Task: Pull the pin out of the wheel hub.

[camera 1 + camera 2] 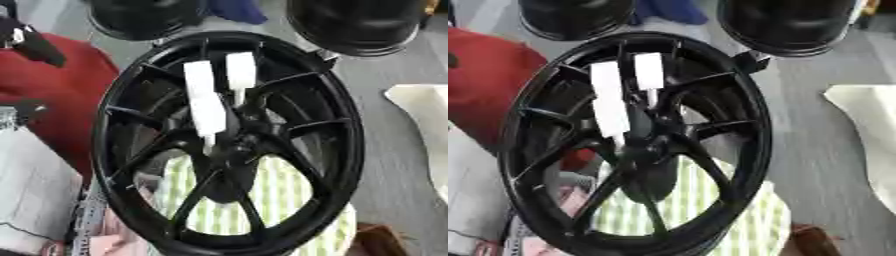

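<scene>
You have the black spoked alloy wheel [227,145] lying roughly flat in the middle of both views, its face turned toward the camera. Three white, block-headed pins stand up out of the wheel, their tips close to the central hub [229,150]. Parts of a dark gripper show at the left edge, but you cannot tell which robot hand it is or whether the fingers are spread or pinching anything.

Just below the longer white piece, a thin pale sliver [208,146] sits against the hub; that may be the pin's shank, though it is too small to be sure. If so, it looks still seated, and by that reading the pull is not yet done.

Behind the wheel lie a green-and-white striped cloth [280,200], a red fabric heap [52,95] to the left, and two dark rounded objects [359,25] at the top edge. What remains for you, judging from this, is to close on the pin and draw it straight out.
</scene>
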